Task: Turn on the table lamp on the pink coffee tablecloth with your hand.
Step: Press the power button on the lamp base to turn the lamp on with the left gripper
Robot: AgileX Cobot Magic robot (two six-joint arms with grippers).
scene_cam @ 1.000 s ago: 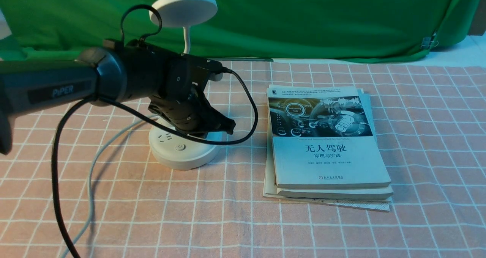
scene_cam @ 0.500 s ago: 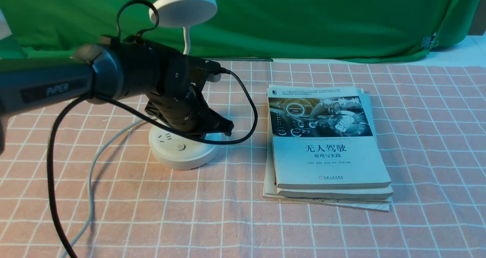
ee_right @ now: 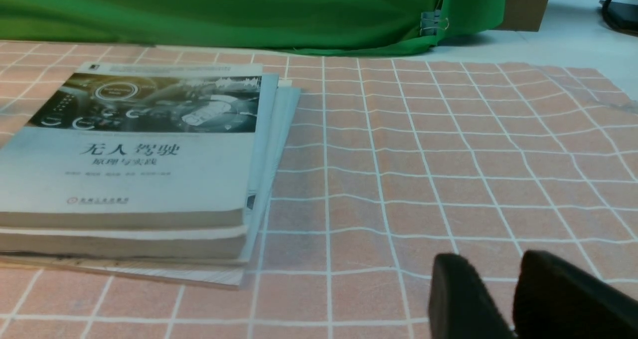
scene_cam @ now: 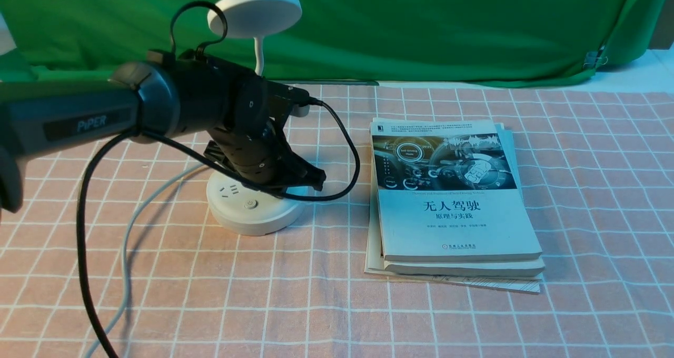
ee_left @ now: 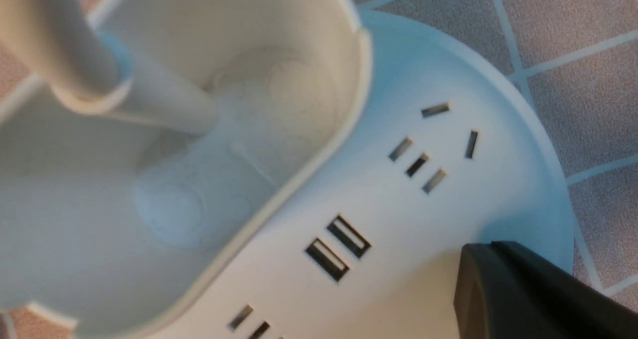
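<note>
The white table lamp stands at the left on the pink coffee tablecloth (scene_cam: 474,316). Its disc head (scene_cam: 254,11) looks unlit, above a round base (scene_cam: 247,218) with a button (scene_cam: 250,204). My left gripper (scene_cam: 316,179), the black hand on the "PiPER" arm, is shut and hangs low over the base's right side. In the left wrist view its dark tip (ee_left: 498,279) is close over the base (ee_left: 398,204), beside the USB sockets (ee_left: 339,247) and the oval cup (ee_left: 239,129). My right gripper (ee_right: 498,289) is partly open and empty over the cloth.
A stack of books (scene_cam: 453,195) lies right of the lamp, also in the right wrist view (ee_right: 139,149). The lamp's white cord (scene_cam: 129,231) runs toward the front left. A green backdrop cloth (scene_cam: 421,26) hangs behind. My arm's black cable (scene_cam: 347,152) loops beside the base.
My left arm shifted slightly left, then back right; its tip stays over the right of the lamp base. The lamp head looks the same.
</note>
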